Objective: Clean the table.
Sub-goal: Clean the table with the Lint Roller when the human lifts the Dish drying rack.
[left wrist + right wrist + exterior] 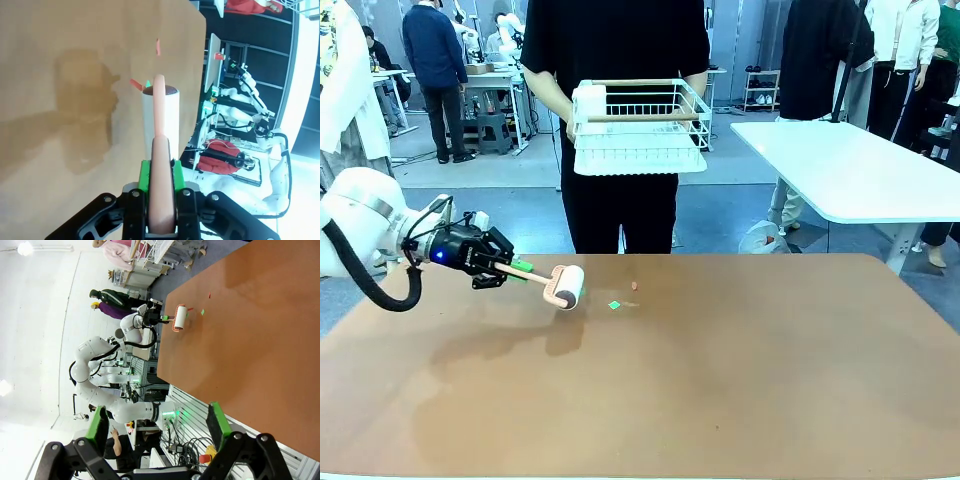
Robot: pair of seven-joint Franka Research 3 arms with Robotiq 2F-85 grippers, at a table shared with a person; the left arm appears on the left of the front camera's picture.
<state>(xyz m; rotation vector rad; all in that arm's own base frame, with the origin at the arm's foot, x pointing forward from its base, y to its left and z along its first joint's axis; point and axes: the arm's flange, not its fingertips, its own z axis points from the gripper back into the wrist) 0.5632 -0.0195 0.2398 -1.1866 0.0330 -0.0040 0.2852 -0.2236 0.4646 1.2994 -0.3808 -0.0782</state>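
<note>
The terracotta table (750,390) fills the lower half of the front view. At its left, the left pincer (508,264) grips the pink handle of a lint roller (567,285). The roller's white head is low over the table top, but I cannot tell whether it touches. Just right of the head lie a green scrap (615,305) and a reddish scrap (634,286).

The left wrist view shows the grip close up, with a green pad (144,175) pressed on each side of the handle. It also shows another red scrap (135,84) beside the green one.

At top centre of the front view, a person (620,200) holds a white wire rack (655,140) with a white roll (588,100) at its left end.

At the bottom of the right wrist view, the right pincer (157,422) has its jaws spread wide, with the table at upper right.
</note>
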